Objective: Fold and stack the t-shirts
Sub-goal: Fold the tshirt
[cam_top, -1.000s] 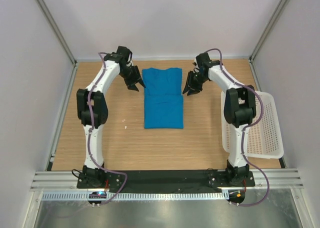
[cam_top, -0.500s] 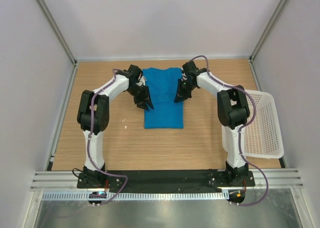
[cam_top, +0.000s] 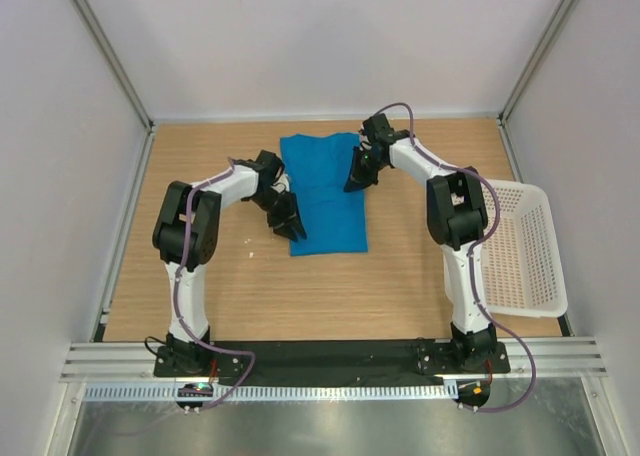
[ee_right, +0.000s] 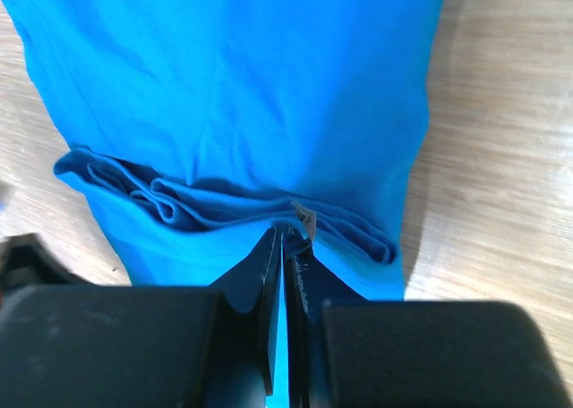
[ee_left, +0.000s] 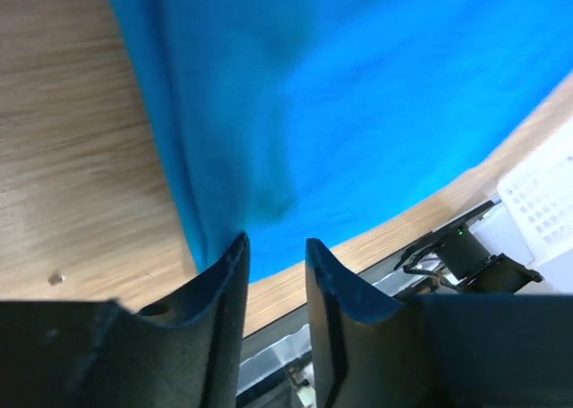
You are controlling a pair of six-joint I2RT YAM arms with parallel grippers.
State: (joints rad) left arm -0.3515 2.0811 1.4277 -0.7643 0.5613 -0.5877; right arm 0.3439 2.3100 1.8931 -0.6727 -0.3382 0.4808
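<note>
One bright blue t-shirt (cam_top: pixel 325 201) lies folded into a long strip in the middle of the wooden table, collar end far. My left gripper (cam_top: pixel 293 226) is at the shirt's near left edge. In the left wrist view (ee_left: pixel 273 251) its jaws stand a little apart with nothing between them, the shirt (ee_left: pixel 358 95) just beyond their tips. My right gripper (cam_top: pixel 354 181) is on the shirt's far right part. In the right wrist view (ee_right: pixel 284 247) it is shut on a bunched fold of the shirt (ee_right: pixel 242 86) beside a small label (ee_right: pixel 306 218).
A white lattice basket (cam_top: pixel 520 246) stands at the right edge of the table, behind my right arm, and shows in the left wrist view (ee_left: pixel 537 193). A small white speck (cam_top: pixel 252 255) lies left of the shirt. Enclosure walls surround the table.
Both grippers have moved in from beside the shirt onto it. The left one has slid toward the near left edge. The right one has closed on the cloth, and the far end has shifted slightly left.
</note>
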